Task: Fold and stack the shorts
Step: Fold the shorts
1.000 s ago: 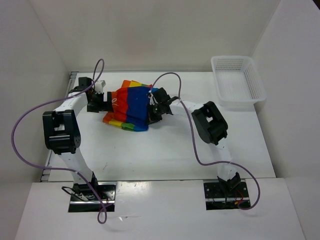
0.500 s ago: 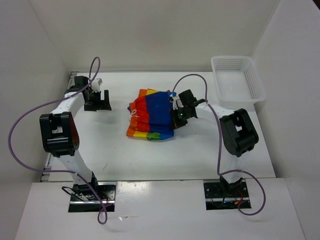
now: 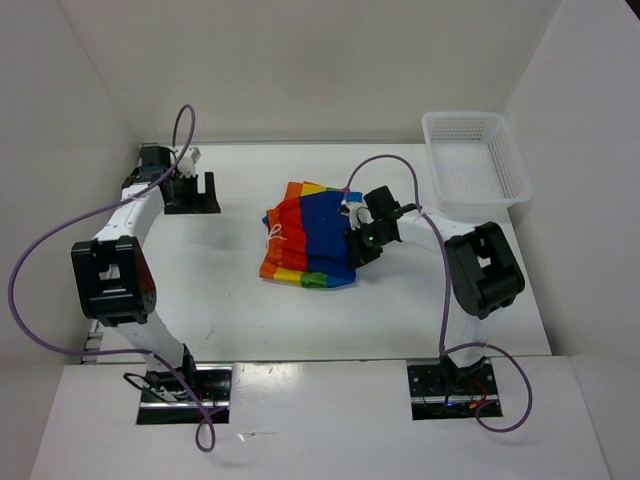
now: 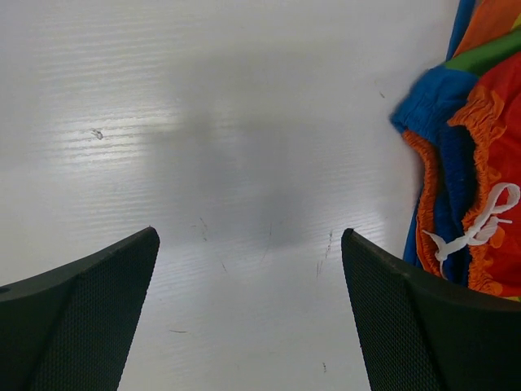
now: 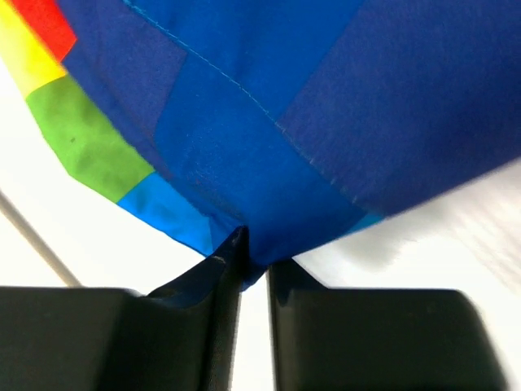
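Note:
The rainbow-striped shorts [image 3: 308, 240] lie folded in the middle of the table, blue panel on top, white drawstring at their left edge. My right gripper [image 3: 356, 240] is at their right edge, shut on a blue fold of the shorts [image 5: 269, 204]. My left gripper [image 3: 192, 192] is open and empty at the back left, well apart from the cloth. In the left wrist view the shorts' waistband and drawstring [image 4: 480, 232] show at the right edge, with bare table between the fingers [image 4: 423, 326].
A white plastic mesh basket [image 3: 474, 162] stands at the back right of the table. White walls close in the table on the left, back and right. Purple cables loop above both arms.
My right gripper has dragged the shorts rightward toward the table's middle. My left gripper has risen a little at the back left, still open and empty.

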Controlling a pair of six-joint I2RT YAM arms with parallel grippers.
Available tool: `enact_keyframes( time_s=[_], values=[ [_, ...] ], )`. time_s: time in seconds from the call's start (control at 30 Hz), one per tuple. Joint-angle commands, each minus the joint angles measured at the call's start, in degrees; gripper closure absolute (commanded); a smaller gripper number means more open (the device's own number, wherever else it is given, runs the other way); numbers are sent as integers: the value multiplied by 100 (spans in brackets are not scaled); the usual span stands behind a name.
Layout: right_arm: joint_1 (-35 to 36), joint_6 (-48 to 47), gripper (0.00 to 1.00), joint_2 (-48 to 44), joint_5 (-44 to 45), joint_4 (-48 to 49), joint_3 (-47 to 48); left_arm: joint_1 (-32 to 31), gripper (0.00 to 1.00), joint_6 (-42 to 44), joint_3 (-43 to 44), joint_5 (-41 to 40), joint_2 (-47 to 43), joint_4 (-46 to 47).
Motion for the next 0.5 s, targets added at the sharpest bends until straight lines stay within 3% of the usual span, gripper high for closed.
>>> enact_keyframes(
  time_s=[0.0, 0.07, 0.1, 0.2, 0.33, 0.47],
  values=[
    [-191, -717, 73, -101, 361, -158, 232, 19, 1, 23, -70, 154, -276, 61],
    [-191, -718, 60, -162, 361, -210, 232, 19, 1, 23, -70, 154, -276, 113],
    [-191, -787, 45, -162, 431, -210, 232, 19, 1, 23, -122, 154, -328, 113],
    [-191, -1147, 34, -312, 956, -210, 302, 19, 1, 23, -123, 154, -329, 113],
    [-410, -2033, 31, -601, 1766, -315, 854, 19, 1, 23, -123, 154, -460, 113],
    [-866, -2229, 30, -1074, 2040, -570, 1522, 19, 1, 23, -359, -240, -759, 367]
  ],
)
